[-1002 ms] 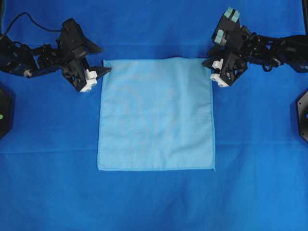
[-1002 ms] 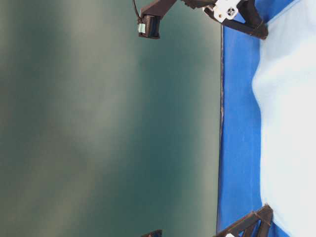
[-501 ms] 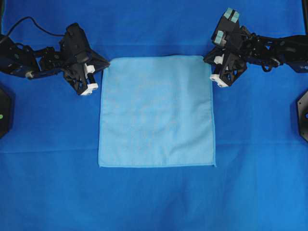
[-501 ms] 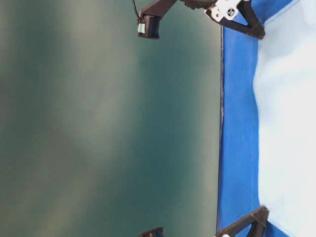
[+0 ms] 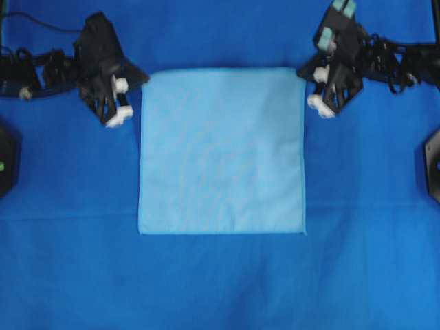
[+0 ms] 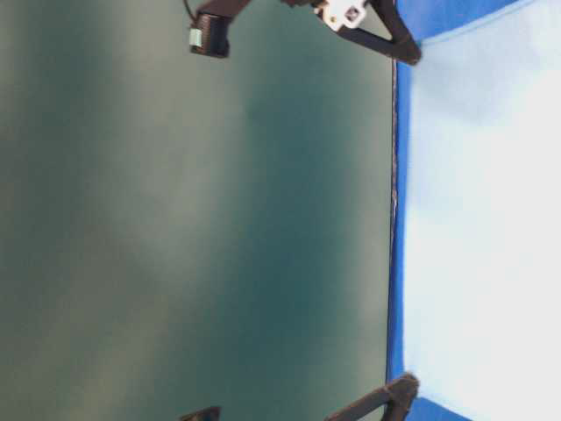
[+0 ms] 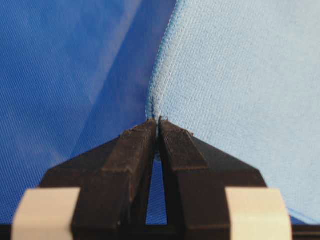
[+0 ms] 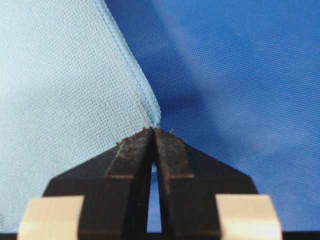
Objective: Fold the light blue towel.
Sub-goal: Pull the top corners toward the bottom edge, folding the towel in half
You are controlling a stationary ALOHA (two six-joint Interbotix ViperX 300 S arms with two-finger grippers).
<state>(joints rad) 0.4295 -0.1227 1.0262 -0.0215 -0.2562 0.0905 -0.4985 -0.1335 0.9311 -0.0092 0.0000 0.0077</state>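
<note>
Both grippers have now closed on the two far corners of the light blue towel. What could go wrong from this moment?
1. The left gripper and right gripper each pinch only the very tip of a corner of the light blue towel, so a corner might slip out during the fold.
2. The royal-blue backdrop lies directly beneath; a jaw may have caught it too, though the pictures cannot confirm this.

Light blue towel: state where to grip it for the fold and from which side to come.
Grip the light blue towel at its two far corners, each from its outer side, pinching the hemmed tip. Its far edge is now lifted off the table; only the near part still lies flat. The left gripper and right gripper are already shut on those corners.
</note>
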